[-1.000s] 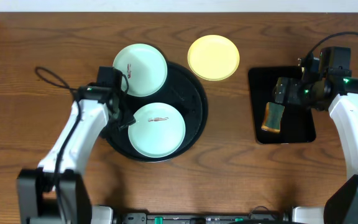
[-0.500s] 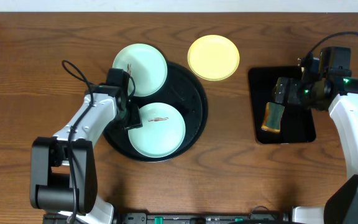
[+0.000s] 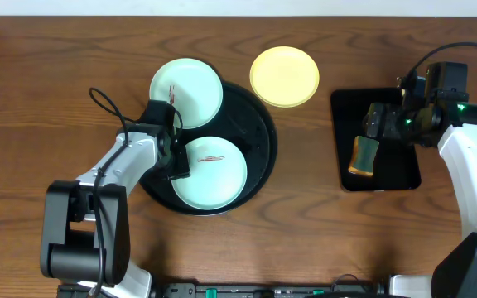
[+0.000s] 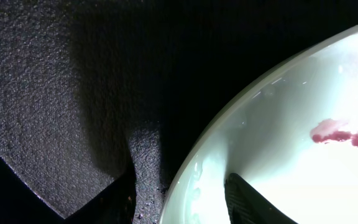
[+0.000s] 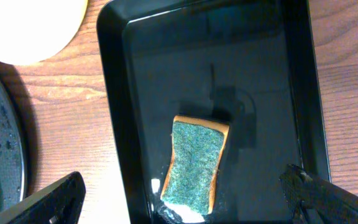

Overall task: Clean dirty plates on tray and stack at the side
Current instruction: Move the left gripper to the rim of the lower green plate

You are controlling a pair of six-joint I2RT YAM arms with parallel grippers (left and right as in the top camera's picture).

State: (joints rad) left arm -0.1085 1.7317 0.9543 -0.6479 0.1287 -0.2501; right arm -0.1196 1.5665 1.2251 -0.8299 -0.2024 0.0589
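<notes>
Two mint-green plates lie on the round black tray (image 3: 259,136). The front plate (image 3: 214,174) carries a reddish smear (image 4: 344,132). The rear plate (image 3: 187,93) overhangs the tray's back left rim. A yellow plate (image 3: 284,76) rests on the table behind the tray. My left gripper (image 3: 175,157) is open and straddles the front plate's left rim (image 4: 182,199): one finger (image 4: 247,202) is over the plate, the other outside on the tray, with a gap still showing. My right gripper (image 3: 369,132) stands wide open above a sponge (image 5: 194,162).
The green and orange sponge (image 3: 362,156) lies in a small black rectangular tray (image 3: 404,170) at the right, with a little foam at its near end. Bare wooden table (image 3: 305,215) surrounds both trays.
My left gripper has slid right onto the front plate's left rim, and its jaws have narrowed. The right arm has not moved.
</notes>
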